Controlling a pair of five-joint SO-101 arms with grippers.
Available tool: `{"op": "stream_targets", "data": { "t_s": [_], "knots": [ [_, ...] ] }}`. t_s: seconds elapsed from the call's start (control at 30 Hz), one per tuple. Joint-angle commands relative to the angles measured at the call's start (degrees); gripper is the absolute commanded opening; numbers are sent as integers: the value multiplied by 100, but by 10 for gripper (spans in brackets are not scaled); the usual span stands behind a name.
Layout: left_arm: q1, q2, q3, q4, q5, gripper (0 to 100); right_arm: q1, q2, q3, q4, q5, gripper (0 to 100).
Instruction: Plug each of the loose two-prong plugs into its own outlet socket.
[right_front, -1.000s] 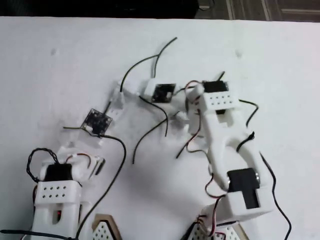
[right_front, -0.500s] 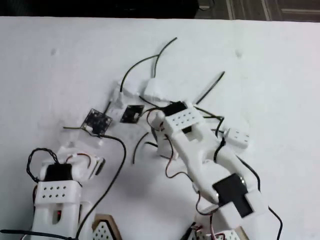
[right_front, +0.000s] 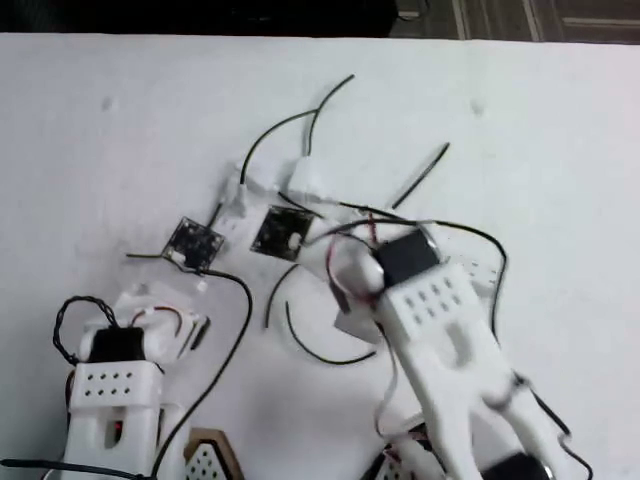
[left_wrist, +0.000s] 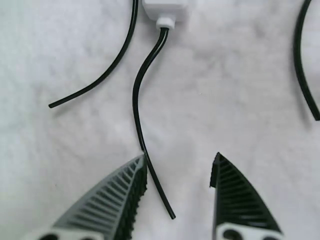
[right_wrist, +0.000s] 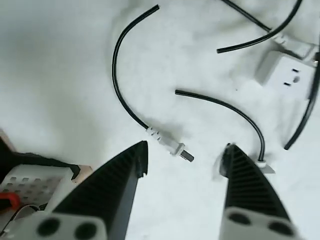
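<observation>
Robotics lab bench, tabletop test rig.
Plain table (right_front: 560, 130) under a white fabric-like cover; two white printed hobby arms side by side, left arm (right_front: 112, 392) and right arm (right_front: 440, 330), with a bare black servo (right_front: 405, 258) and thin exposed leads; small mock socket (right_wrist: 284, 70) and a short-cord plug (right_wrist: 167, 144) lie about as props; strip of floor (right_front: 520, 18) past the far edge.

The left arm (right_front: 112, 390) sat folded at the near-left corner of the table (right_front: 560, 150), the left gripper (left_wrist: 180, 159) spread wide. The right arm (right_front: 440, 330) stretched from the near edge toward the middle, the right gripper (right_wrist: 187, 146) likewise parted.
</observation>
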Motion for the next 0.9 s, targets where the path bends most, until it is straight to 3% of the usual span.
{"op": "stream_targets", "data": {
  "t_s": [0.0,0.1,0.33,0.47,0.87],
  "knots": [
    [-40,-101,-18,-79,-53,211,303,-840,-9,127,-26,235],
    [-40,-101,-18,-70,-53,211,620,-910,703,119,290,234],
    [-40,-101,-18,-62,-53,211,1411,-892,2066,-576,2857,234],
    [-40,-101,-18,-62,-53,211,1552,-892,2400,-963,3895,234],
    [-40,-101,-18,-70,-53,211,1411,-892,3657,-2484,4448,233]
  ]
}}
